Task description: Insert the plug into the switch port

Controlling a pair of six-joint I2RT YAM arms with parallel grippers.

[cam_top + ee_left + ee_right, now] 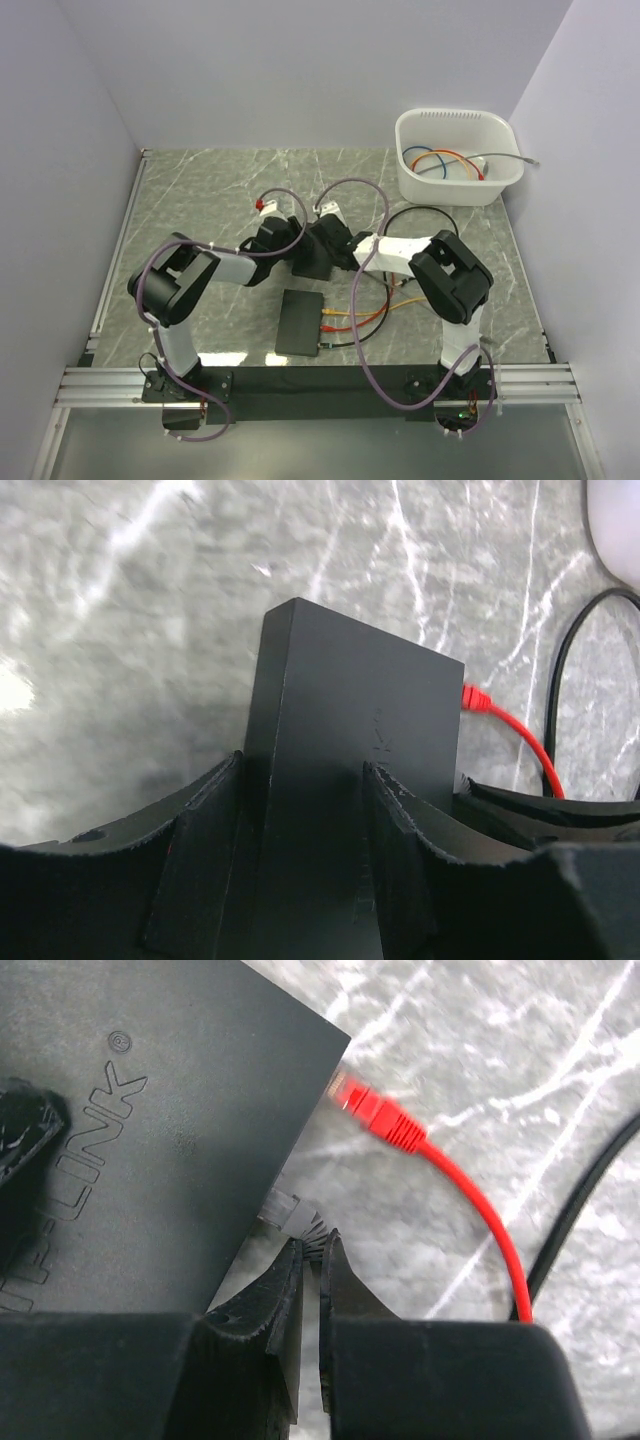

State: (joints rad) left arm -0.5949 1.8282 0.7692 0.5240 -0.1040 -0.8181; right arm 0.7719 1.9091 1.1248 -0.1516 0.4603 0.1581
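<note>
Two grippers meet near the middle of the tabletop (200, 190). Your left gripper (305, 772) clamps the black switch (350, 690) between its fingers (200, 830). Your right gripper (312, 1243) is pinched almost closed on the grey plug (283, 1206), whose clear tip touches the switch's port side, just beside a loose red plug (372, 1110). A second black box (298, 322) lies flat toward the near edge, cables (345, 318) in it.
</note>
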